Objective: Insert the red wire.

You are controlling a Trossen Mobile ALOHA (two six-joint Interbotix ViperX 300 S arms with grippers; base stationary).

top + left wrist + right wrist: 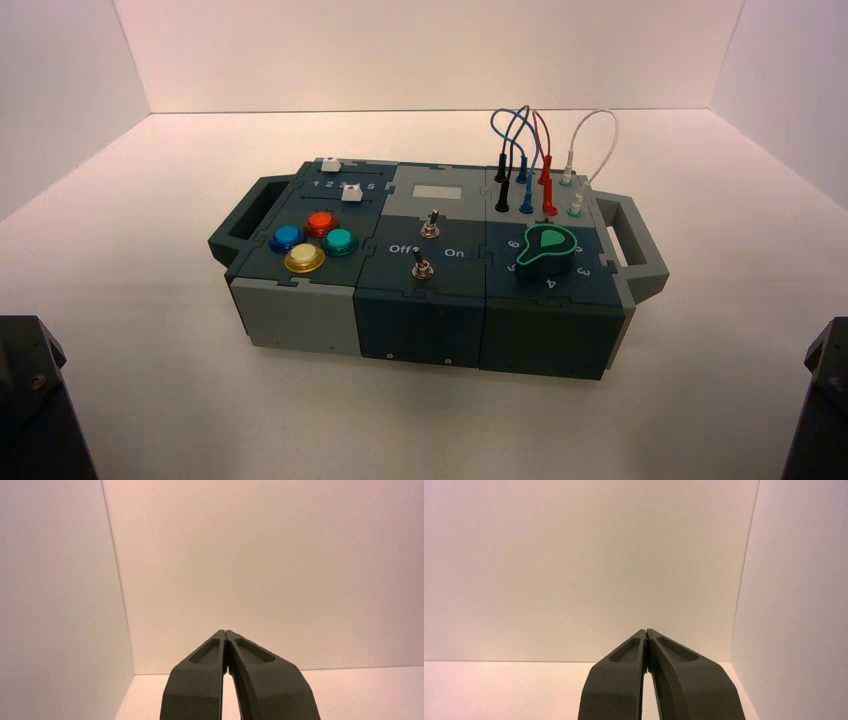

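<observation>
High view: box (430, 270) on white surface (150, 400); red wire (541, 135) looped above far right corner, red plugs (548, 190) standing among black, blue and white ones; seating not discernible. Both arms parked at near corners.

Left wrist view: left pincer (226, 632) closed, empty, facing wall.

Right wrist view: right pincer (645, 631) closed, empty. Advised: open right pincer, approach from above, grip plug body, press straight down.
</observation>
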